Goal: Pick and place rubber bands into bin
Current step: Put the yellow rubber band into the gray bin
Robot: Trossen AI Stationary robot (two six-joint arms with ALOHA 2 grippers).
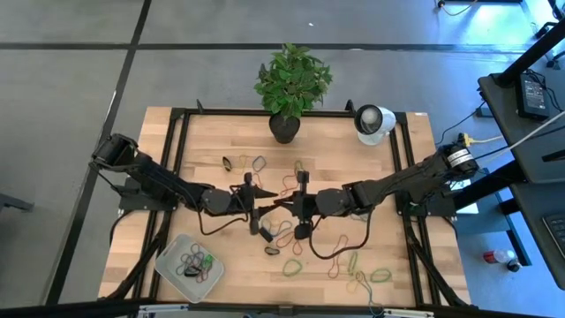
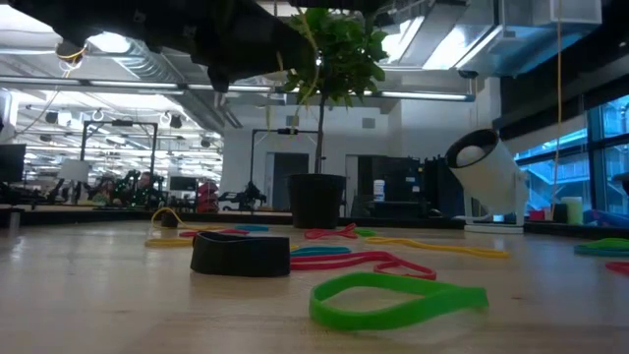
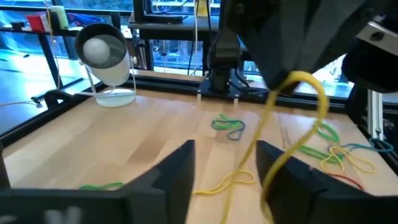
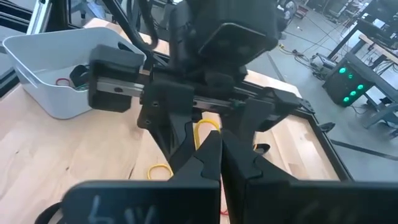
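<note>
Rubber bands (image 1: 340, 250): many thin, floppy loops in green, red-orange, tan-yellow and dark tones, scattered over the middle and near half of the wooden table (image 1: 203, 155); several already lie in the bin (image 1: 169, 264).

Bin: shallow whitish translucent tray, rounded corners, at the table's near left corner.

Item in hand: one yellow band (image 3: 297, 118), hanging stretched from the right gripper (image 4: 210, 144), whose fingers are clenched tight together on it, over the table's centre.

Left gripper (image 3: 225, 163): facing the right one, fingers apart on either side of the yellow strand, not yet pinching it. This reads as a hand-over between the arms.

Handling note: the step goes best if the left fingers close squarely on the strand while the right keeps it taut, and the right lets go only once that pinch is firm; a limp loop could slip out sideways.

Nearby, not task items: black block (image 2: 241, 253), potted plant (image 1: 290, 84), white round device (image 1: 373, 121).
</note>
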